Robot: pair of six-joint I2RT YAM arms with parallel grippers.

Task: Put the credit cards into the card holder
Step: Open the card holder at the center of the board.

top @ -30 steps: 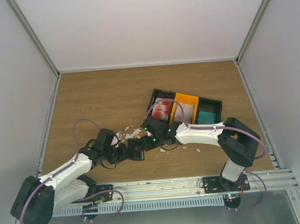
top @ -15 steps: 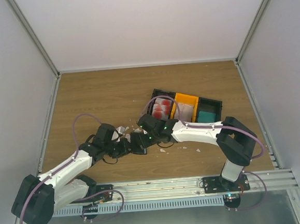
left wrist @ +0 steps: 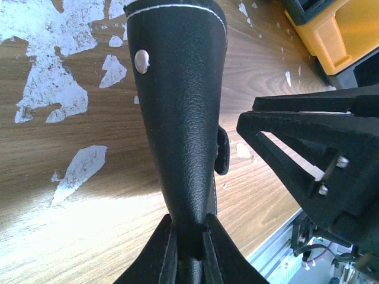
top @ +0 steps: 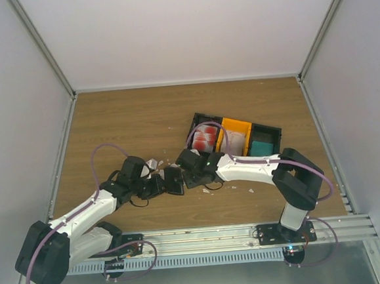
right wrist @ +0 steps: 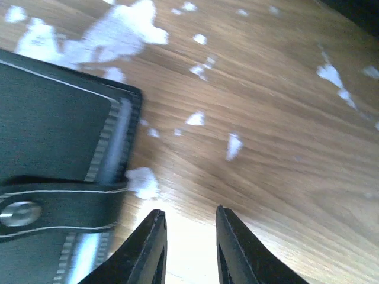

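**Ana:** Left of the small black leather-like folding card holder (top: 174, 180), what has it?

**Ben:** The left gripper (left wrist: 189, 232). Its jaws are pressed hard onto the holder's narrow end, and the holder sticks out on edge over the brown wooden table (top: 129, 120), among white scraps of torn paper (left wrist: 35, 89). I cannot tell whether its far end touches the wood.

**Ana:** How will it handle?

**Ben:** Light and soft, I'd judge. The grained skin should grip well, but a pinch at one end leaves the other free to sag or twist. A black clasp tab (right wrist: 59, 207) with a silver stud lies across its face, and I cannot tell whether it is fastened.

**Ana:** And right of the holder?

**Ben:** The right gripper (right wrist: 189, 212) is just beside its edge, jaws slightly parted with nothing between them.

**Ana:** Farther right?

**Ben:** The thin rectangular plastic credit cards (top: 205, 138), red-and-white, pale and teal, lie in black and orange plastic bins (top: 269, 130), well apart from the holder. They are probably stiff and slick. Being flat, they would be best taken by a raised short edge.
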